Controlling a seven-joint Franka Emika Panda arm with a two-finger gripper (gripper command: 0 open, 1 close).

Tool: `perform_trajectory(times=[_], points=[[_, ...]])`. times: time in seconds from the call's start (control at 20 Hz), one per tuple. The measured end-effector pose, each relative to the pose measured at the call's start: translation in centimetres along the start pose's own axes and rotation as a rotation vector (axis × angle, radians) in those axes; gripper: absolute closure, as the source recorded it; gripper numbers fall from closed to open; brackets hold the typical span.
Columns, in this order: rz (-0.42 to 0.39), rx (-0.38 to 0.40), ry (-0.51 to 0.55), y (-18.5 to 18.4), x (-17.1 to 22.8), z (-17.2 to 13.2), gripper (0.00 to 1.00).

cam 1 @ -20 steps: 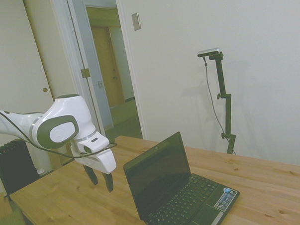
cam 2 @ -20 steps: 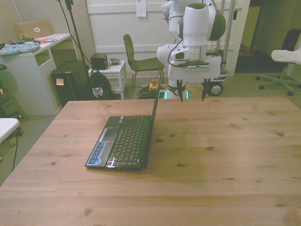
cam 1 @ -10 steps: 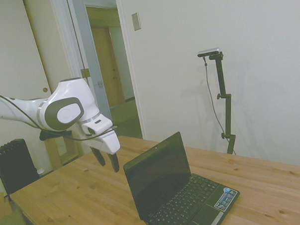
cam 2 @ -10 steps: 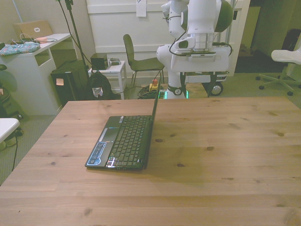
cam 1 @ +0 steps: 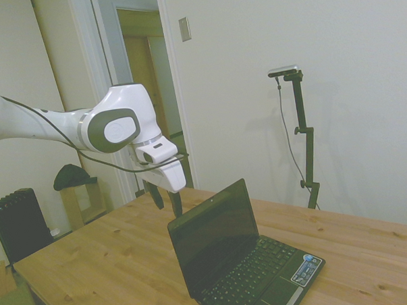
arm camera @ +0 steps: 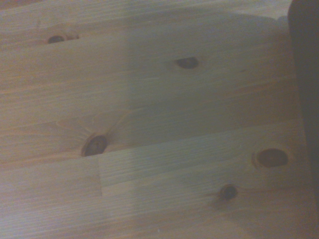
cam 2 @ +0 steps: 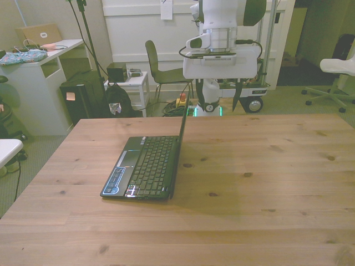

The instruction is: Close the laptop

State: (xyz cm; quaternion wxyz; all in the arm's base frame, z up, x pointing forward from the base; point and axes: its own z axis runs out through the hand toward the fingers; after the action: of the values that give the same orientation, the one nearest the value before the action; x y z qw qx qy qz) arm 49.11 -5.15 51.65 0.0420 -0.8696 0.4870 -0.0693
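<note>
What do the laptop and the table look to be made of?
The laptop: probably black plastic, matte on the keyboard deck, with a glossy dark screen that reflects faintly. The table: light wood, likely pine, judging by the plank seams, grain and dark knots, also seen in the wrist view; the finish looks satin rather than shiny.

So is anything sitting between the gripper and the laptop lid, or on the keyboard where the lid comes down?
Nothing visible. The gripper hangs open behind the laptop, with only bare table between, and the keyboard is clear.
</note>
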Motion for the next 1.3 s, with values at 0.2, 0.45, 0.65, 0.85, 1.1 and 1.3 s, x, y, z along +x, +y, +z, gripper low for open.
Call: perform_trajectory(times=[0.2, 0.45, 0.65, 0.85, 1.1, 1.3], points=[[0.016, -0.013, -0.011, 0.2, 0.9, 1.0, 1.0], [0.032, -0.013, -0.012, 0.0, 2.1, 1.3, 1.0], [0.042, -0.019, -0.016, 0.0, 2.9, 1.9, 1.0], [0.047, -0.02, -0.016, -0.3, 3.5, 2.1, 1.0], [0.054, -0.02, -0.015, -0.5, 4.1, 2.3, 1.0], [0.058, -0.02, -0.015, -0.4, 4.3, 2.2, 1.0]])
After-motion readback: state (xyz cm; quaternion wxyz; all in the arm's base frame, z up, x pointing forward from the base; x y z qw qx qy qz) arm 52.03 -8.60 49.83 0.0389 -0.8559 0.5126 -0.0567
